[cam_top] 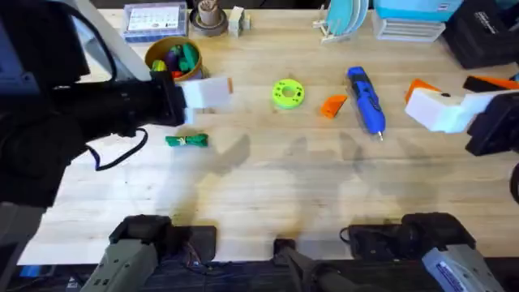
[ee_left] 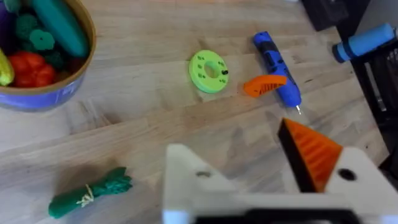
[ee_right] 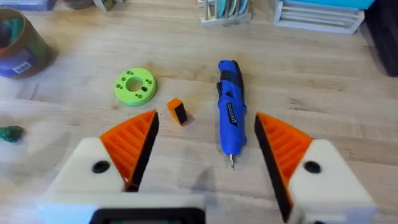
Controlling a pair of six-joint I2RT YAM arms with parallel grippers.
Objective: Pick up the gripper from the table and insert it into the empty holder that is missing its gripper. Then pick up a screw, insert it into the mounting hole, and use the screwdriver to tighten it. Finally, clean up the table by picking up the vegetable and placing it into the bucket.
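Hovering over the counter [cam_top: 268, 195], the right end effector [ee_right: 205, 155] is holding both orange fingers apart to the right of the loose gripper [ee_right: 177, 111] and the screwdriver [ee_right: 231, 106], while the left end effector [ee_left: 249, 180], missing one finger, is waiting; its state I cannot tell.

The table [cam_top: 268, 178] is light brown wood with stripes. The screwdriver [cam_top: 366, 99] is blue with a black part. The loose gripper [cam_top: 333, 105] is orange with ribs. The round disc [cam_top: 287, 92] is lime green. The vegetable [cam_top: 187, 140] is dark green. The bucket [ee_left: 37, 96] is blue with a yellowish rim.
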